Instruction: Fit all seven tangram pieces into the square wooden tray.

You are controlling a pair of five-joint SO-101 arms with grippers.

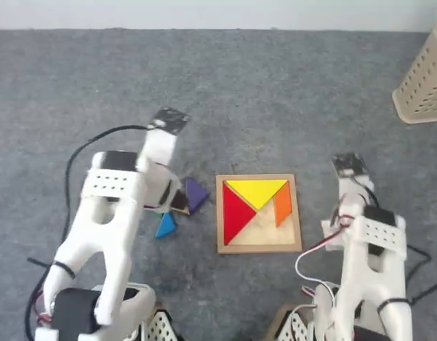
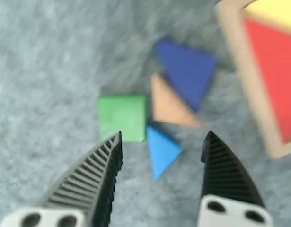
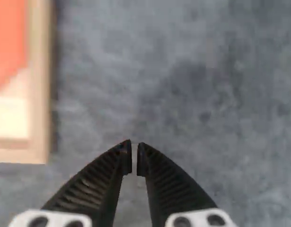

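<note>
The left gripper (image 2: 164, 136), jaws open, hovers over the green square (image 2: 121, 117) and blue triangle (image 2: 160, 149) (both loose), left of the wooden tray (image 1: 259, 247). The right gripper (image 3: 134, 144), jaws closed, sits right of it.

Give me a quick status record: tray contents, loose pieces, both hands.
tray: square wooden tray, partly filled, lower part bare
in tray: yellow triangle, red triangle, orange piece
loose: green square, light blue triangle, tan triangle, dark blue piece, clustered on the carpet beside the tray
left hand: open, above the loose cluster, nearest the light blue triangle
right hand: shut, empty, over carpet at the tray's other side
still to place: four pieces
</note>
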